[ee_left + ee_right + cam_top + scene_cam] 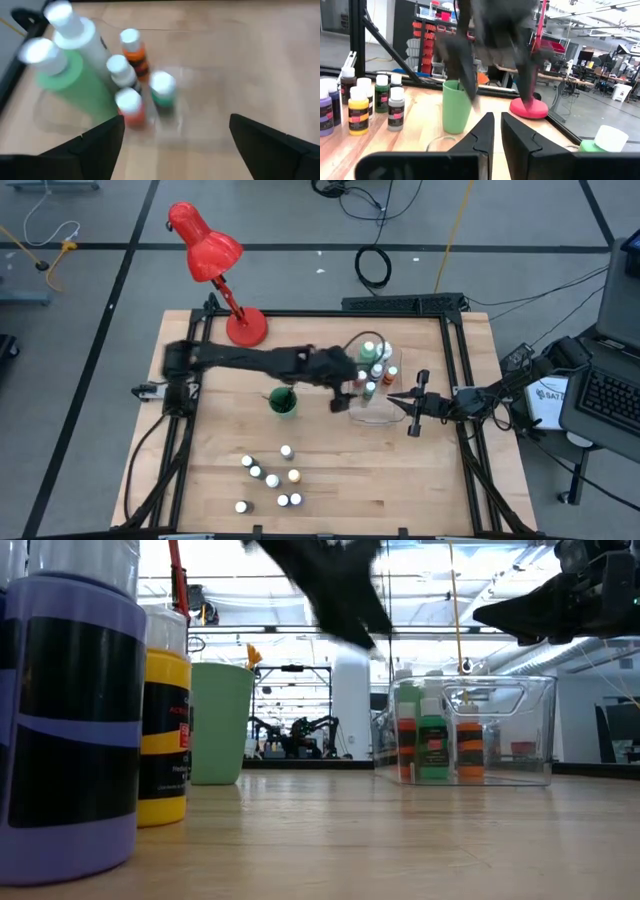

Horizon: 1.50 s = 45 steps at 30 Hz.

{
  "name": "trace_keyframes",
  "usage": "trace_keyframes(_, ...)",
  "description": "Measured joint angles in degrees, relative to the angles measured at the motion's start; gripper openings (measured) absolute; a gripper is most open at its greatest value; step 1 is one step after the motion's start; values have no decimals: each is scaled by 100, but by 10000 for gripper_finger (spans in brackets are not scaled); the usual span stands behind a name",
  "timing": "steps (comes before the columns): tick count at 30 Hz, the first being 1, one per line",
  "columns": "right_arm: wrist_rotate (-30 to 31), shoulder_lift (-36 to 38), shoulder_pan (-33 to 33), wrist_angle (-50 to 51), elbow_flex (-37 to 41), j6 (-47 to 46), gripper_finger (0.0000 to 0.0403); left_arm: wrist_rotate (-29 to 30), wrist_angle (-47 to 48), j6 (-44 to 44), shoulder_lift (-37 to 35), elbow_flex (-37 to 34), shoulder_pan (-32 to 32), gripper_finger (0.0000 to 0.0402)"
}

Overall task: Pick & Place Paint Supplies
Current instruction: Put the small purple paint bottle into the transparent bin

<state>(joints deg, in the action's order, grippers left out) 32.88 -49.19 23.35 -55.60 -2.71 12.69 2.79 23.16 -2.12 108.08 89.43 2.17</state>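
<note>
Wood tabletop [400,470] w/ red lamp [210,260]; workshop racks behind

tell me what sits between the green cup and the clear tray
In the high view, the left pincer hangs open between green cup and clear tray.

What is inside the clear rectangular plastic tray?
Inside the clear rectangular plastic tray: two taller green/white bottles and small white-capped paint bottles. The open left gripper hides some from above.
</note>
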Motion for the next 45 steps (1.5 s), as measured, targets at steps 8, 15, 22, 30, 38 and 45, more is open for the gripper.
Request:
trace_keyframes(8,2,0,0,49,0,-2,29,487,1183,-297,-2819,-718,-953,271)
trace_keyframes(15,-4,-7,0,73,1,-115,29,1602,437,124,-6019,-3497,-1246,94)
trace_keyframes(22,0,-9,0,86,1,-133,29,778,-895,549,-8086,-6080,-1404,19)
trace_keyframes(30,-352,-12,-2,88,-1,-406,29,814,-2912,287,-8956,-7772,-1586,9)
trace_keyframes(38,-1351,-473,0,570,-548,-731,27,1342,-3480,722,-8977,-8378,-1582,3)
trace_keyframes(45,-1580,-1899,34,1202,-2214,-377,7,1724,-3461,987,-8971,-8426,-1582,4)
